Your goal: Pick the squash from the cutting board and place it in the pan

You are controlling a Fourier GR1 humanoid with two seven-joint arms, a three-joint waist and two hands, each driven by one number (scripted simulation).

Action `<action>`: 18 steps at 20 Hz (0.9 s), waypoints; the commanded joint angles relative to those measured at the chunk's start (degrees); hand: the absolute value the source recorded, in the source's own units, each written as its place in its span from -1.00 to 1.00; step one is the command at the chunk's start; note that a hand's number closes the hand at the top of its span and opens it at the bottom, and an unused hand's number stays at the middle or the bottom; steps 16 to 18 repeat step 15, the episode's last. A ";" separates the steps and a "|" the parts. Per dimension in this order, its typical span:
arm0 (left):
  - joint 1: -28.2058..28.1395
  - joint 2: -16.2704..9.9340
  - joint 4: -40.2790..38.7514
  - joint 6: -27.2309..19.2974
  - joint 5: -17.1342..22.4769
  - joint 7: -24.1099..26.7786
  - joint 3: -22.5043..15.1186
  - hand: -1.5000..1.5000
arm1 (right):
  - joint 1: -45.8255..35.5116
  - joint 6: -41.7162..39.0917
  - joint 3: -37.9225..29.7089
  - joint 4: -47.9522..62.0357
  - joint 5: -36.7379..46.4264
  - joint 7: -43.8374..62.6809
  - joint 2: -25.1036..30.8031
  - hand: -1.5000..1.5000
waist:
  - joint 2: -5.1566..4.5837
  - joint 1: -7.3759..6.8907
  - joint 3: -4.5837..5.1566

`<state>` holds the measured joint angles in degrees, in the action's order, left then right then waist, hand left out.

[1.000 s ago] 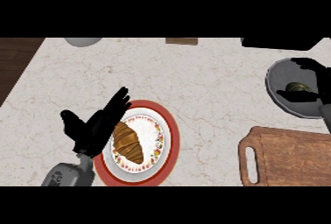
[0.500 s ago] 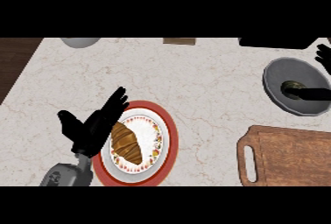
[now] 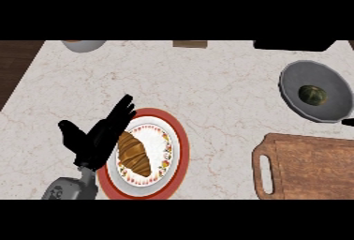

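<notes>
Light falls evenly and softly over the pale marble counter (image 3: 207, 79), with no glare. The left hand (image 3: 97, 136) reads as a near-black shape with little surface detail. Faint shading darkens the pan (image 3: 294, 93) inside its rim. Round shapes look stretched taller than wide.

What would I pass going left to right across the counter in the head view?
Left robot hand → croissant on the red-rimmed plate → wooden cutting board → squash in the grey pan.

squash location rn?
Head view, right side: the squash sits inside the grey pan, above the wooden cutting board.
</notes>
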<state>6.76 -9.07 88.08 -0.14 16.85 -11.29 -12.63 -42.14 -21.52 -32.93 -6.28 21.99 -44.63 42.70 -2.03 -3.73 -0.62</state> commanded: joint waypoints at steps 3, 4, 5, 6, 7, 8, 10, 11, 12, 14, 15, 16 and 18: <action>-1.81 -0.31 1.24 0.57 -0.22 0.48 -0.48 0.00 | 4.71 -11.09 0.24 -0.45 -0.23 -6.06 3.14 -1.00 | 0.23 0.07 -0.16; -1.11 0.09 -0.01 -0.03 -0.40 0.42 -0.06 0.00 | 2.70 -13.32 0.00 -0.79 -0.63 -3.75 5.34 -1.00 | 0.39 0.48 0.01; -1.21 0.40 -1.72 0.09 -0.27 1.24 0.30 0.00 | 5.04 -13.51 0.42 -1.29 -0.27 -5.99 5.41 -1.00 | 0.17 1.10 -0.04; -1.90 -0.38 1.00 0.42 -0.32 0.91 -0.01 0.00 | 5.44 -13.04 0.93 -1.50 0.14 -6.01 4.67 -1.00 | 0.23 0.05 -0.18; -1.80 0.72 0.65 -0.46 -1.18 0.56 -1.16 0.00 | 4.61 -13.05 0.53 -1.90 -0.41 -5.57 4.78 -1.00 | 0.39 0.37 -0.09; 0.38 0.46 -0.40 -0.69 -0.43 -0.17 0.52 0.00 | 5.52 -15.39 1.06 -2.12 -0.09 -6.09 5.87 -1.00 | 0.40 1.23 -0.05; -1.64 1.06 1.44 -0.45 -0.61 0.24 -1.01 0.00 | 6.75 -15.02 1.52 -2.70 0.11 -6.96 5.50 -1.00 | 0.41 0.56 -0.18; 0.19 0.71 1.28 -0.93 -0.52 -1.17 -0.22 0.00 | 5.96 -14.74 1.33 -2.56 -0.23 -5.69 5.15 -1.00 | 0.36 0.57 -0.14; -0.34 1.48 0.07 -0.90 -0.71 0.49 -0.37 0.00 | 7.12 -15.55 1.52 -2.84 -0.18 -6.62 5.88 -1.00 | 0.28 1.05 -0.13; 0.33 1.71 0.02 -1.96 -1.13 -0.90 -0.40 0.00 | 7.35 -14.89 2.36 -3.93 0.24 -7.61 4.74 -1.00 | 0.37 1.00 -0.14; -0.69 0.80 -0.23 -0.92 -0.64 0.63 0.61 0.00 | 8.05 -16.18 2.21 -3.88 -0.21 -8.44 4.61 -1.00 | 0.53 1.11 -0.07; -0.69 0.80 -0.23 -0.92 -0.64 0.63 0.61 0.00 | 8.05 -16.18 2.21 -3.88 -0.21 -8.44 4.61 -1.00 | 0.53 1.11 -0.07; -0.69 0.80 -0.23 -0.92 -0.64 0.63 0.61 0.00 | 8.05 -16.18 2.21 -3.88 -0.21 -8.44 4.61 -1.00 | 0.53 1.11 -0.07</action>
